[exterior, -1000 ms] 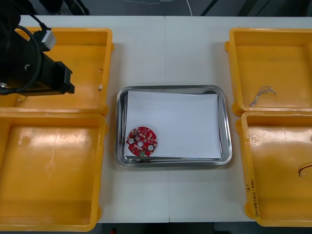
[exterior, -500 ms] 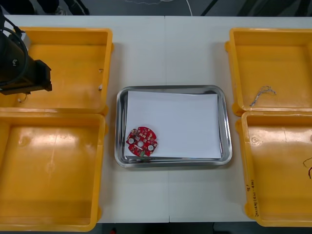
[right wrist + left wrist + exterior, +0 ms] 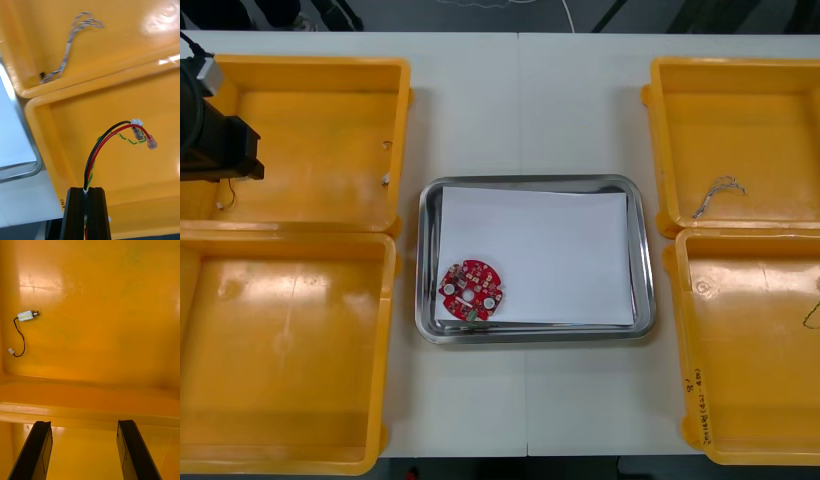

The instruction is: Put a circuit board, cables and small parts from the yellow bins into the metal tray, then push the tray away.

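Right gripper (image 3: 86, 190): fingers pressed together, clamped on a cable bundle (image 3: 108, 135) of black, red and a thin yellow-green twisted strand. The bundle arches up from the fingertips and its small connectors hang free in the air. Below it is the floor of the near right bin (image 3: 75, 157), at the bench's right edge. Across the shared wall, the far right bin (image 3: 131, 48) holds a twisted blue and white cable (image 3: 71, 37), one end lying against that wall.

Left gripper (image 3: 84, 422): fingers wide apart, nothing between them, tips just short of the wall shared by the two left bins. On the floor of the far left bin (image 3: 405, 100), lies a small metal part (image 3: 27, 315) with a thin black lead curling off it, near the bin's near-left corner. The left arm (image 3: 220, 150) sits at the bench's left edge over this bin. Near left bin (image 3: 280, 340) shows a bare floor.

Metal tray (image 3: 421, 260): mid-bench between the bin pairs, white inside. A round red circuit board (image 3: 471, 290) lies flat in its near-left corner, close to the rim.
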Motion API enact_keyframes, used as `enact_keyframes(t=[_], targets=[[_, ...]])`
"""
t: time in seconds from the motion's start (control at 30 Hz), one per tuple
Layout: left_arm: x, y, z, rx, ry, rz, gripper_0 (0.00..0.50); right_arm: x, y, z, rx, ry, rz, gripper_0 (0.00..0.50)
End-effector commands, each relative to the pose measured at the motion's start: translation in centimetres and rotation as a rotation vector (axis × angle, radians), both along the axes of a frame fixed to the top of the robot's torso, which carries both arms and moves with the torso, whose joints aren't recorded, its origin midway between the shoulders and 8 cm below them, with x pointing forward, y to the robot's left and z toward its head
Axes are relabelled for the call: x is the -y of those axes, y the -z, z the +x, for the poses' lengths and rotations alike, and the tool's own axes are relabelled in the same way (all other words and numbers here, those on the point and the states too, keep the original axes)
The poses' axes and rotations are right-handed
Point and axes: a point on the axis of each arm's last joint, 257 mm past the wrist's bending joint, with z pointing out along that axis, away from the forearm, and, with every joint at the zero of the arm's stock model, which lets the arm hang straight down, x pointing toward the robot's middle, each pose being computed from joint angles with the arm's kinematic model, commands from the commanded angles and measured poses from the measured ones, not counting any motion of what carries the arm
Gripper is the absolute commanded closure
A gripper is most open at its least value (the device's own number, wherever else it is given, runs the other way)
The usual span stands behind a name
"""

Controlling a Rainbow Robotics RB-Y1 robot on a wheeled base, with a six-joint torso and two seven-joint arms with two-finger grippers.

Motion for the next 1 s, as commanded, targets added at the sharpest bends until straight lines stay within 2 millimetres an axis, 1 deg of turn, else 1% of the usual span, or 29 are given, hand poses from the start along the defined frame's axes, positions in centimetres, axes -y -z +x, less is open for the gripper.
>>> enact_keyframes(t=[0.03,0.27,0.37,0.5,0.7,0.73,0.9,1.0], targets=[[-1.9,-3.1,1.0,0.079,0.064,0.071,0.0,-2.9,-1.8,0.6,0.038,-0.202,-0.11,0.5],[-2.2,-2.3,1.4,0.093,0.082,0.077,0.0,-6.5,-1.2,0.5,0.054,-0.462,-0.236,0.5],[-2.5,-1.6,1.6,0.107,0.087,0.075,0.0,-7.5,-1.0,0.3,0.059,-0.568,-0.293,0.5],[-2.8,-1.2,2.0,0.127,0.094,0.083,0.0,-8.9,-0.4,0.1,0.058,-0.701,-0.357,0.5],[-4.3,0.0,1.9,0.11,0.075,0.11,0.0,-12.6,0.5,0.5,0.112,-0.924,-0.469,0.5],[-4.4,0.2,1.8,0.105,0.073,0.107,0.0,-12.9,0.5,0.6,0.117,-0.939,-0.481,0.5],[-5.4,1.2,2.3,0.095,0.058,0.097,0.0,-15.9,1.2,1.3,0.178,-1.093,-0.568,0.5],[-5.9,1.8,2.7,0.094,0.058,0.091,0.0,-17.5,1.7,1.4,0.208,-1.169,-0.598,0.5]])
